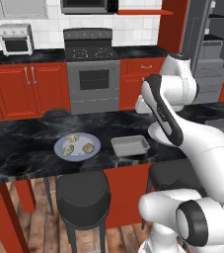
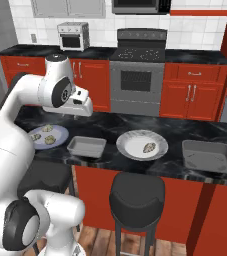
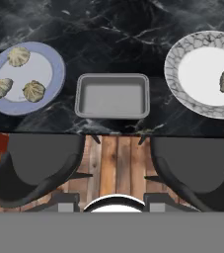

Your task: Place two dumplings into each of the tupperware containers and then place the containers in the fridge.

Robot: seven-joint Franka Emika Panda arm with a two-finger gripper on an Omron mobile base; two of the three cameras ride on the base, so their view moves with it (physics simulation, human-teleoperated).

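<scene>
Stools [image 2: 136,196] stand under the desk [image 1: 24,143] front edge. Both containers [image 3: 112,96] [image 2: 208,156] lie empty; three dumplings [image 3: 34,91] wait on the blue plate [image 3: 54,69]. Claw's [image 2: 76,115] state unclear, carrying nothing visible. First pick pending: descend onto a dumpling.

The arm folds back, tool [image 2: 77,116] pointing down, jaws seemingly part-open.
</scene>
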